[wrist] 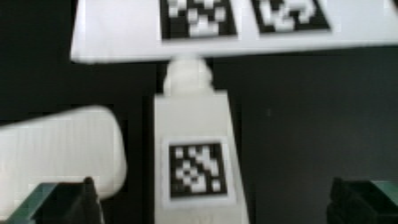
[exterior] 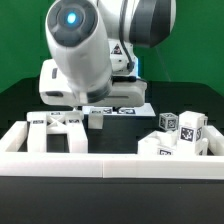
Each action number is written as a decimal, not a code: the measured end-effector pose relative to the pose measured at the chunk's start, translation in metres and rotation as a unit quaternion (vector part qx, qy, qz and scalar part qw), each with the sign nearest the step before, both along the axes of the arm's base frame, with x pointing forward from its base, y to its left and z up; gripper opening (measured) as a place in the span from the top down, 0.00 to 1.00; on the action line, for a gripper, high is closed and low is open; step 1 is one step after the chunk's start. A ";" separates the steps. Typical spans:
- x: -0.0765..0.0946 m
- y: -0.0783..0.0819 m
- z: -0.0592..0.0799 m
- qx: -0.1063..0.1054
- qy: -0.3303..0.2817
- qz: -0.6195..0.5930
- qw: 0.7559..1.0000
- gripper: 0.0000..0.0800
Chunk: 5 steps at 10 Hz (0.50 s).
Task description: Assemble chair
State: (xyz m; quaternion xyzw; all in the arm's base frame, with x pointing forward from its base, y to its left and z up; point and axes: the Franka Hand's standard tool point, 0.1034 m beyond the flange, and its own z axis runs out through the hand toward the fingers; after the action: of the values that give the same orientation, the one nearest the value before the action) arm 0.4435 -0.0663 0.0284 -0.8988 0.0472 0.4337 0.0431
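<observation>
Honestly: flat tagged panel [wrist: 125, 40], chunky block [wrist: 63, 145], then the chair leg [wrist: 192, 120] on the table [wrist: 285, 130] between my fingers [wrist: 54, 200], tip touching the panel. Fingers wide, empty. Closing off-centre could twist it or clip the block.

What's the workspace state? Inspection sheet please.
surface: black table, white border rail along the front.
job's things: chair unassembled; tagged bar under the gripper; left cluster and right cluster of loose parts, sides as in the exterior view; flat tagged panel beyond the bar, possibly the seat.
clutter: nothing seen.
grippers: gripper open, empty, jaws wide to either side of the bar, not touching it.
cables: black cable along the robot arm.
surroundings: green backdrop.
</observation>
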 end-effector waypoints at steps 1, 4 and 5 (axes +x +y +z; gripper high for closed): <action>0.001 0.001 0.001 -0.001 -0.005 0.002 1.000 0.19; -0.002 0.003 -0.003 -0.001 -0.005 0.003 1.000 0.19; -0.004 0.004 -0.004 -0.002 -0.002 0.003 1.000 0.19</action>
State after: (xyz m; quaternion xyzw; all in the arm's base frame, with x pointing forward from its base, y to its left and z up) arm 0.4394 -0.0626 0.0241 -0.8999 0.0452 0.4318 0.0406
